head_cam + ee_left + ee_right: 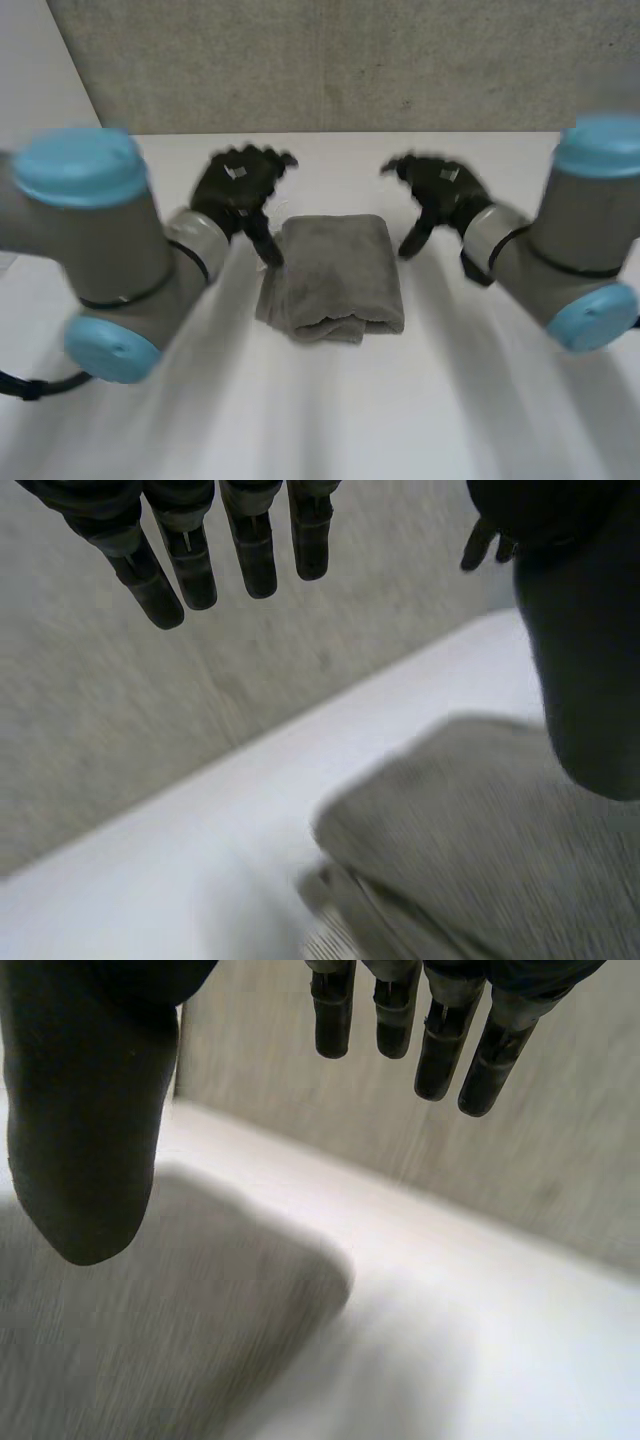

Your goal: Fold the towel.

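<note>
On the white table (300, 420), about in its middle between the two arms, you see the grey towel (335, 275). It lies flat as a thick folded packet, longer toward the wall (330, 60) than across. The layers show at its near end, where a lower layer sticks out a little at the left near corner.

At the left far corner of the towel you find the left hand (235, 185). It is released: in the left wrist view its fingers (190, 565) hang straight and spread, with only the wall behind them, and they hold nothing. Its thumb (585, 680) points down over the left edge of the towel. From the head view you cannot tell if the thumb tip touches the cloth or is just beside it.

Near the right far corner is the right hand (440, 190), also released. In the right wrist view its fingers (435, 1050) are straight and apart from each other, and nothing is between them and the thumb (85, 1130). This thumb hangs above the cloth near its rounded corner. In the head view its tip is just beside the right edge, with a little bare table between them.

Both the left arm (110, 250) and the right arm (570, 250) reach forward at either side of the towel.
</note>
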You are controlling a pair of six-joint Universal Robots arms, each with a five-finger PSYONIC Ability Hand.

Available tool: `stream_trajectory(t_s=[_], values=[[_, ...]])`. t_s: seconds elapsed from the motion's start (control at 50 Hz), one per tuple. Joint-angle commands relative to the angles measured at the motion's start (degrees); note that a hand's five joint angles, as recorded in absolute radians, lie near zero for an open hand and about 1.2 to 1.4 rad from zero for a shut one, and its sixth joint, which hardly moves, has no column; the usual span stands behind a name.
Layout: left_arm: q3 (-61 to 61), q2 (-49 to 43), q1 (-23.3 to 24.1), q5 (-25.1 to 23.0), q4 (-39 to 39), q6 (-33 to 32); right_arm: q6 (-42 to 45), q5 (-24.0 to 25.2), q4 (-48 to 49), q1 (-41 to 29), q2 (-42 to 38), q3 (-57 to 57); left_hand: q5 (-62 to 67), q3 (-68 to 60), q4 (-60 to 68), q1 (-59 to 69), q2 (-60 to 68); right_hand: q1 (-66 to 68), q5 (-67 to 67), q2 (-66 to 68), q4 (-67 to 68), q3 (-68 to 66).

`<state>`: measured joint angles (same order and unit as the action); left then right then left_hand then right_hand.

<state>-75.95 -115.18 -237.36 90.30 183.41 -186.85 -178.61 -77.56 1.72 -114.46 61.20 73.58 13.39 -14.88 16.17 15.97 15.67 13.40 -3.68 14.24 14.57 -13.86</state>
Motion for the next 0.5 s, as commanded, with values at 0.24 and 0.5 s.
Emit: stream_trajectory(t_s=[0.24,0.5], values=[[7.49,16.30,-7.94,1.02,-18.09,9.05,0.37,-8.12,-7.34,6.71,19.58,-1.33,-12.51,3.99,-5.28,-5.08,-4.78,-3.40,3.68,-4.24,-4.57,3.86],[7.31,16.39,-8.03,1.20,-18.09,8.87,0.55,-8.04,-7.17,6.36,19.40,-0.71,-12.51,3.99,-5.28,-5.08,-4.78,-3.40,3.68,-4.24,-4.57,3.86]])
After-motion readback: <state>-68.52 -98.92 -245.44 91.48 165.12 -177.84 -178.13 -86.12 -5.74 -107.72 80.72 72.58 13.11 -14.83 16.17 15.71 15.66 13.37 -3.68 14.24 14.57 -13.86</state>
